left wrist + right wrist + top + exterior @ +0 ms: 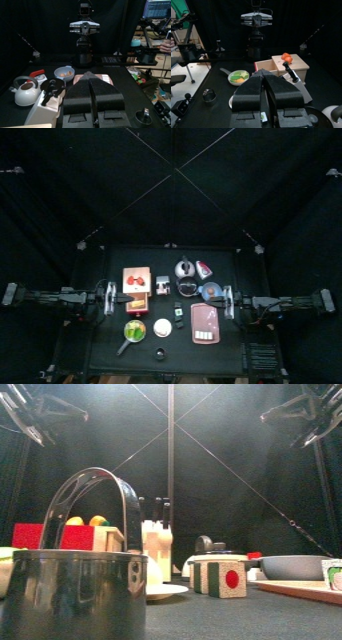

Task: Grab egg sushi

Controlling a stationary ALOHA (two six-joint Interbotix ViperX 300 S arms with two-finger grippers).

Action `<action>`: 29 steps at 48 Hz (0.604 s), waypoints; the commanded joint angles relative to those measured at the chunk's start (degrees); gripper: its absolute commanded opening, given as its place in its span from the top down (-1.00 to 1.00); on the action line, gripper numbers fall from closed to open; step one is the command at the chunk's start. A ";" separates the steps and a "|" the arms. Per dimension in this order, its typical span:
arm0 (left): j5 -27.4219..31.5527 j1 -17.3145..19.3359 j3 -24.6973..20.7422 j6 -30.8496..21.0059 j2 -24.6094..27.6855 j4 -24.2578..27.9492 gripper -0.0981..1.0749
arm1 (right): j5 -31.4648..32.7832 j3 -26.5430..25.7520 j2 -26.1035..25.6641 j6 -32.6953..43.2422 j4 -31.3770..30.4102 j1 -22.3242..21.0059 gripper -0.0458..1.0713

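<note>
The egg sushi (pixel 136 304) is a small yellow-orange block left of the table's middle, inside the open drawer of the wooden box (pixel 135 279) with the red front. In the front view a yellow top (pixel 94 521) shows behind the red box (pixel 51 536). My left gripper (pixel 112 300) hangs at the table's left edge, beside the block and raised above it, with its jaws together and empty (pixel 90 83). My right gripper (pixel 226 303) hangs at the right edge, above the pink tray (pixel 205 323), also closed and empty (pixel 262 75).
A green pot (pixel 135 332) and a round white piece (pixel 162 328) stand near the front. A kettle (pixel 185 268), a blue bowl (pixel 214 289) and a dark round item (pixel 189 288) stand at the back right. A metal pot (pixel 74 589) fills the front view's left.
</note>
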 commanded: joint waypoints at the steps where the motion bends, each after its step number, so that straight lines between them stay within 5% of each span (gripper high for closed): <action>1: -0.44 -0.79 -1.67 -0.09 0.70 -0.09 0.80 | -0.44 -1.41 1.23 0.09 -0.09 0.00 0.93; 18: -0.35 -1.41 -1.85 0.00 1.41 -0.18 0.83 | -1.14 -2.11 4.22 0.35 -2.11 -0.09 0.90; 29: 2.90 -0.97 -2.99 -0.09 7.29 -1.49 0.83 | -1.41 -2.02 7.38 0.44 -1.67 -1.32 0.90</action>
